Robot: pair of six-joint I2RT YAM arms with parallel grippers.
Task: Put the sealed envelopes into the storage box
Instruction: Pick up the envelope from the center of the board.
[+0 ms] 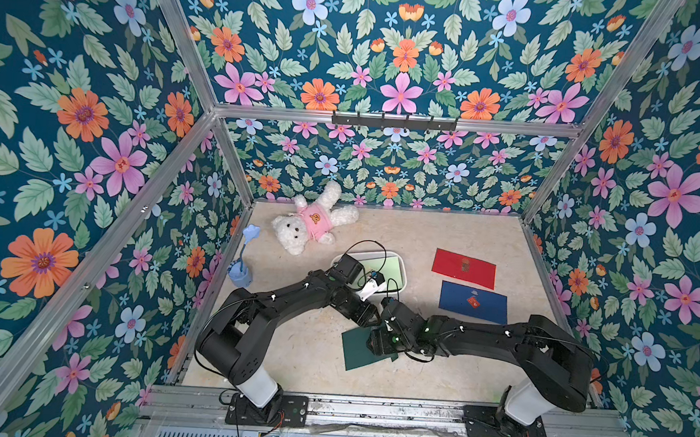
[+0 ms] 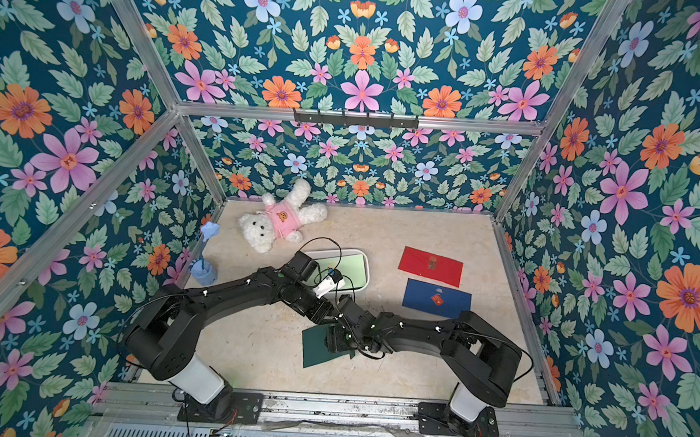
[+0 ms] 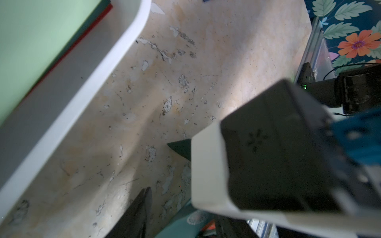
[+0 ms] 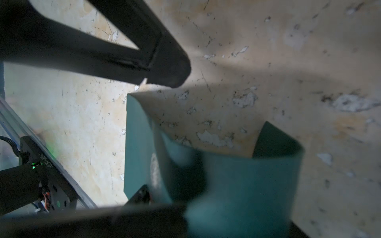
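Floral walls close in a worn beige tabletop point(image 1: 289, 361). The dark green envelope point(image 4: 247, 185) lies near the front, well short of the storage box point(image 1: 404, 273), bowed up between the wide-set jaws of my right pincer point(image 4: 156, 134). Pinched or merely propped, I cannot tell. My left pincer point(image 1: 369, 314) is about half open. The paper looks light, limp and slick, so I judge its raised edge the best hold.

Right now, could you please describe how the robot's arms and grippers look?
The left arm and right arm are black, boxy links on white cylindrical bases, with black cables looping by the wrists and white wrist-camera housings. Gripper fingers are slim, black, round-tipped.
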